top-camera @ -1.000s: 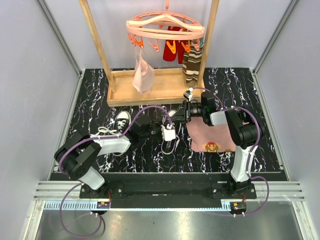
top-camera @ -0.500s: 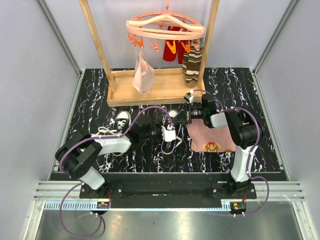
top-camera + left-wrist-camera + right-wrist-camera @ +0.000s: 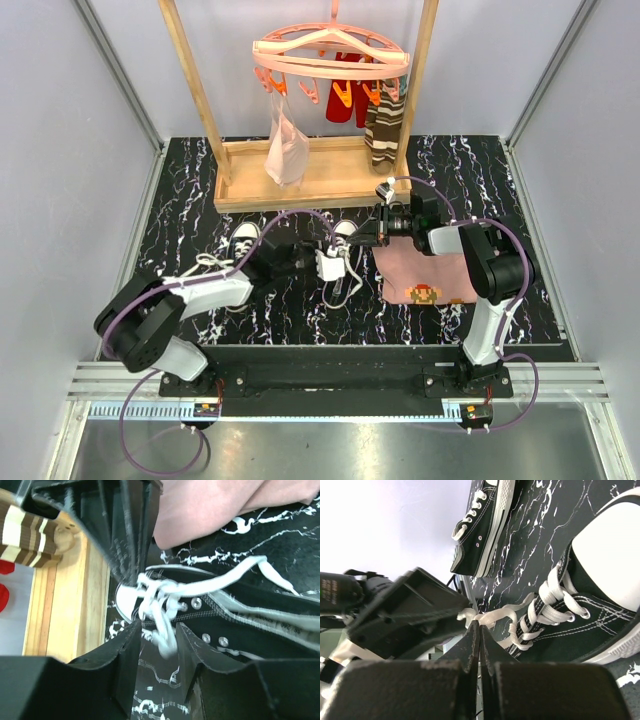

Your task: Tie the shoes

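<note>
Two black shoes with white toe caps stand on the marbled table: one at the left, one in the middle between my grippers. My left gripper is open, and a loop of white lace hangs loose between its fingers, over the middle shoe. My right gripper is shut on the white lace next to the knot, beside the shoe's eyelets. In the top view the left gripper and right gripper meet over this shoe. The other shoe lies beyond.
A pink cloth with a pixel figure lies under my right arm, just right of the middle shoe. The wooden rack stands behind, with a peg hanger carrying striped socks and a pale cloth. Loose lace ends trail forward.
My left gripper has opened and let go of the lace loop. My right gripper has shut on the lace at the knot, and its arm has shifted slightly to the right.
</note>
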`<state>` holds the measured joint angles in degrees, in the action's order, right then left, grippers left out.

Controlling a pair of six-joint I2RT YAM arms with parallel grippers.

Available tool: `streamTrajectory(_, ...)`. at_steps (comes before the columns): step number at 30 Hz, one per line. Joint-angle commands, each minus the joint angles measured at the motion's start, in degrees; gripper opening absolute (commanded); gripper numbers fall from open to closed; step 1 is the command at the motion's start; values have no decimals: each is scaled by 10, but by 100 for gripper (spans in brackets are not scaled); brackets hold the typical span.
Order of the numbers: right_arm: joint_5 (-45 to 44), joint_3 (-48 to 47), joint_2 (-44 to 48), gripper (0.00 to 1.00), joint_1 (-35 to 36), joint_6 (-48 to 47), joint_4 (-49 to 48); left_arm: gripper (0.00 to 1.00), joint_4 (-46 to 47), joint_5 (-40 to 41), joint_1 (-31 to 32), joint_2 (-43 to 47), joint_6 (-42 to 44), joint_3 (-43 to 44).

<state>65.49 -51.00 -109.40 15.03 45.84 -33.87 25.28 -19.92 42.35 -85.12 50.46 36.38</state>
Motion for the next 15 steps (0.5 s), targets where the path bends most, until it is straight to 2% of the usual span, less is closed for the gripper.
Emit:
streamTrajectory(1,-14,4,28,0,-3,-18,4,40,-65,-40,-21,53,-35,22)
streamTrajectory(6,-26,4,34,0,-3,-28,14,40,-129,-42,-27,69,-88,33)
streamTrajectory(9,-28,8,38,0,-3,-31,15,40,-153,-32,-27,77,-179,47)
streamTrajectory(11,-28,9,38,0,-3,-31,16,40,-163,-22,-27,76,-209,52)
streamTrajectory(15,-30,10,39,0,-3,-32,16,55,-166,-26,-27,73,-228,55)
